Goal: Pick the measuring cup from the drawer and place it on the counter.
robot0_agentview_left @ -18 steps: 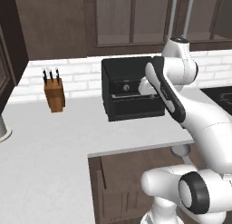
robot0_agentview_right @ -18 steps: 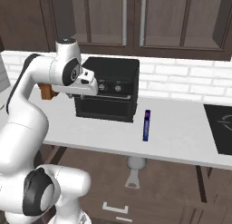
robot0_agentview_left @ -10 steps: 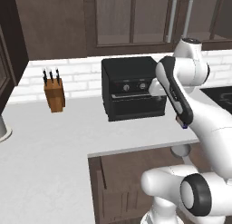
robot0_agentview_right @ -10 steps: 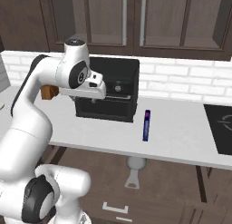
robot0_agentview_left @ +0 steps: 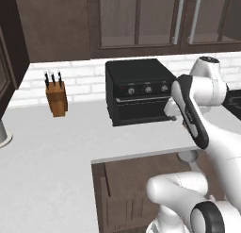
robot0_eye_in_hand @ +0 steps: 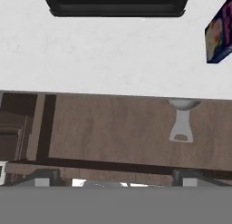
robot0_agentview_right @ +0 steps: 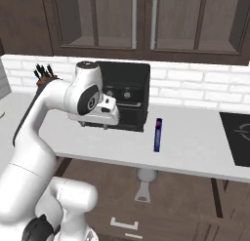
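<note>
Looking down the hand view, you have the counter (robot0_eye_in_hand: 113, 60) across the top, the open drawer (robot0_eye_in_hand: 113, 128) mid-frame, and the measuring cup (robot0_eye_in_hand: 182, 121) right of centre, handle pointing toward the gripper (robot0_eye_in_hand: 113, 175), whose fingertips sit wide apart.

The white arm rises from the base, bends at its elbow and reaches forward, wrist turned down. The claw (robot0_eye_in_hand: 113, 180) points downward, empty, its two dark fingertips (robot0_eye_in_hand: 43, 178) set wide apart.
</note>
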Controlling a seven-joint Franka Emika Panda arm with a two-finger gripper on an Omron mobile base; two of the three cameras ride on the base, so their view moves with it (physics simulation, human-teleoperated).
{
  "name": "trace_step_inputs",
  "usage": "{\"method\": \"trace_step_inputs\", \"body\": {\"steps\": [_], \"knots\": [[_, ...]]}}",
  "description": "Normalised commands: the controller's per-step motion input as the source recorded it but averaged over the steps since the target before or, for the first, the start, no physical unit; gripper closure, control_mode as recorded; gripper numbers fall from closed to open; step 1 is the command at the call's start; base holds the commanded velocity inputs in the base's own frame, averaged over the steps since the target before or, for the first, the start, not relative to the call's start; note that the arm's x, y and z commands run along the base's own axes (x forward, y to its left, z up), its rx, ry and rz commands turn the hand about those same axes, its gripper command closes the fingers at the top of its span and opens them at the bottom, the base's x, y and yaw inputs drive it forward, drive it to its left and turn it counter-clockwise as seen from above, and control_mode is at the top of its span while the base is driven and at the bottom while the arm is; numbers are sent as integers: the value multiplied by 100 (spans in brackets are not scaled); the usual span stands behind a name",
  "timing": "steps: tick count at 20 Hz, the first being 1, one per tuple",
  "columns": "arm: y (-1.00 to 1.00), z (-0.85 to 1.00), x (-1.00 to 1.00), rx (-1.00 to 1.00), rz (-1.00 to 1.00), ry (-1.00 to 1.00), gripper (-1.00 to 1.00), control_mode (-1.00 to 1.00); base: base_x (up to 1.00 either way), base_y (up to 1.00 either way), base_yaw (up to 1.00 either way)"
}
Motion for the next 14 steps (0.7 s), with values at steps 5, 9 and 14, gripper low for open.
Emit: {"method": "trace_step_inputs", "body": {"steps": [5, 9, 14], "knots": [[0, -93, -38, -5, 0, -4, -100, -100, 0, 0, 0], [4, -79, -26, -3, 0, -6, -100, -100, 0, 0, 0], [9, -65, -16, -3, 0, -5, -100, 100, -4, 1, 0]]}}
